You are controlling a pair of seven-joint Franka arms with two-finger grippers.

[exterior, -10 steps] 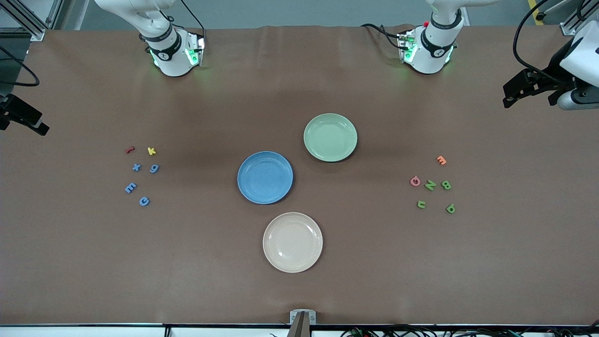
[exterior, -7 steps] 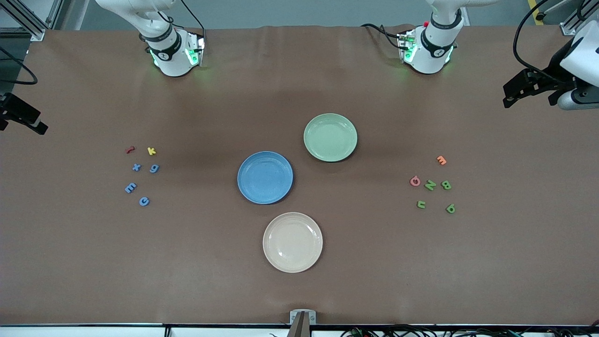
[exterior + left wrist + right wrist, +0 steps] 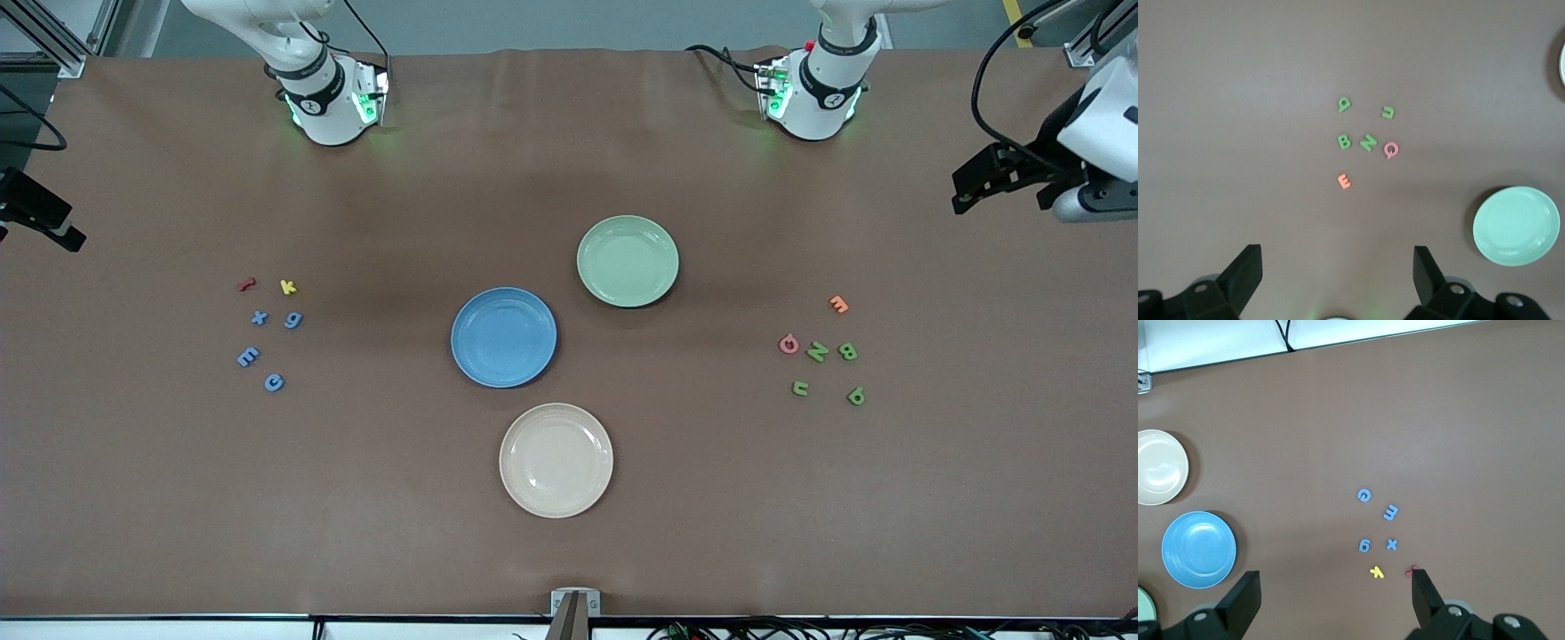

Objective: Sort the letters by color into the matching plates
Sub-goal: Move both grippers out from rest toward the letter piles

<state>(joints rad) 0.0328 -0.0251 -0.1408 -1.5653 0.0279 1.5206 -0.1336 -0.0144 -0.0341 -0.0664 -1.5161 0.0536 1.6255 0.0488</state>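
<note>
Overhead, brown table (image 3: 356, 498) bears plates (image 3: 503, 337) and letters (image 3: 818, 352); both grippers (image 3: 1338, 273) (image 3: 1335, 600), cropped by wrist views, gape wide.

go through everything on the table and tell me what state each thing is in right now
blue plate: empty.
green plate: empty.
cream plate: empty.
blue letters: loose on table, unsorted.
green letters: loose on table, unsorted.
left gripper: open, high over the green letters.
right gripper: open, high over the blue letters.
</note>
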